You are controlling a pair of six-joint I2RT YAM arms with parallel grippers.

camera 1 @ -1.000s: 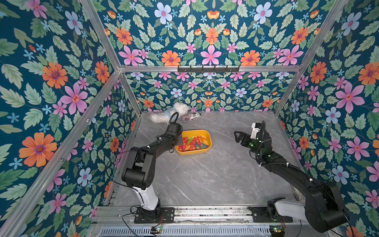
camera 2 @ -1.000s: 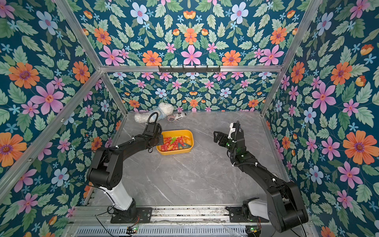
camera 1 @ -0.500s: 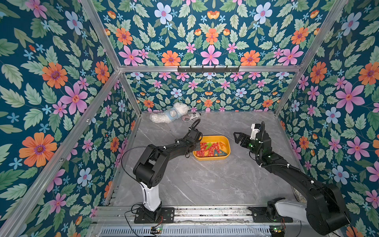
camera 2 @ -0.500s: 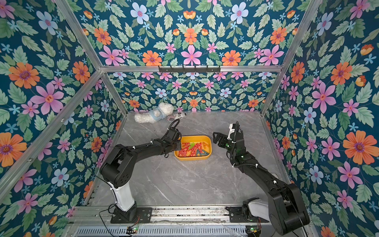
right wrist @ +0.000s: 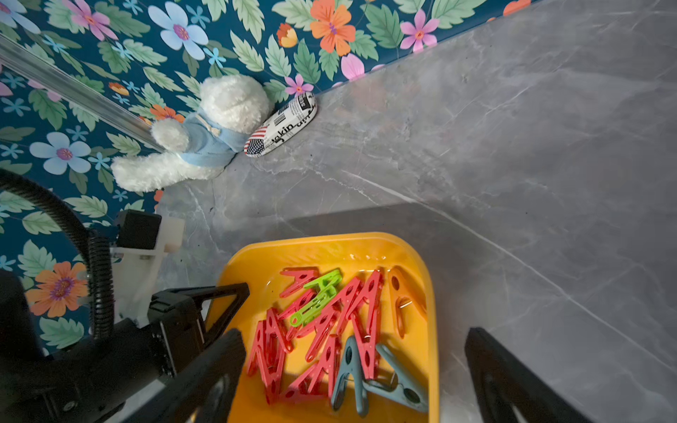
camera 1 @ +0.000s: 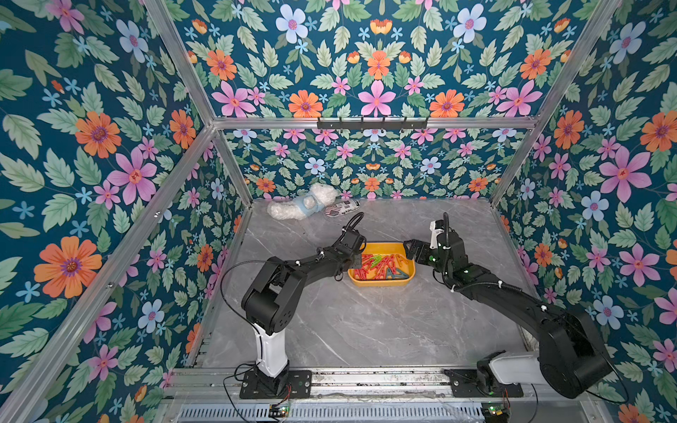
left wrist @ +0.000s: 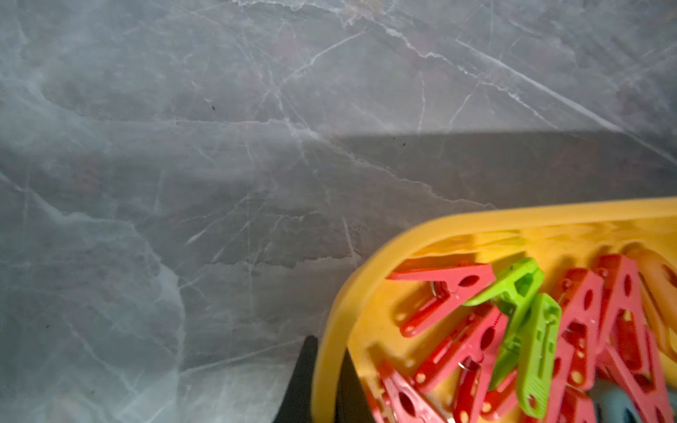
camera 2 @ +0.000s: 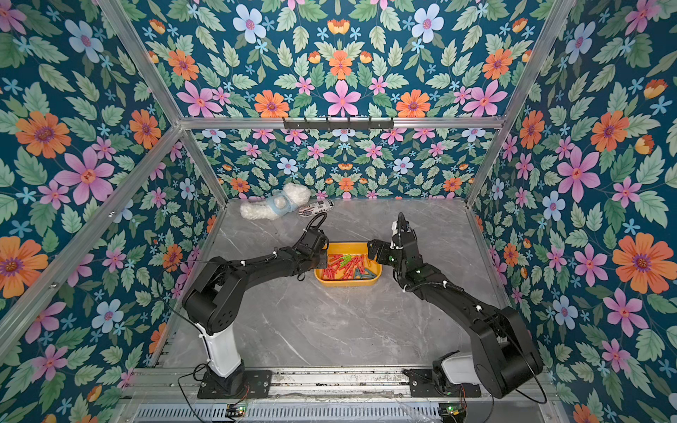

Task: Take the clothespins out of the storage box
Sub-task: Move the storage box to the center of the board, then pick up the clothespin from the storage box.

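Your left gripper (left wrist: 326, 379) is closed tight on the rim of the box (left wrist: 476, 219), with one finger inside the wall and one outside. In both top views it sits at the box's 9 o'clock edge. Your right gripper (right wrist: 355, 335) stands wide open and holds nothing. Its fingers (right wrist: 219, 366) frame the wrist view down into the box, and in a top view it hangs over the box's 2 o'clock corner. The clothespins (right wrist: 329, 329) lie piled in the box: mostly red, some green, two grey-blue, one orange. The box sits on the table (camera 1: 366, 329), just toward 12 o'clock from the middle. At the table's 11 o'clock corner a plush (camera 1: 304, 207) lies against the wall, with a pouch (camera 1: 342, 208) just beside it at its 3 o'clock side.
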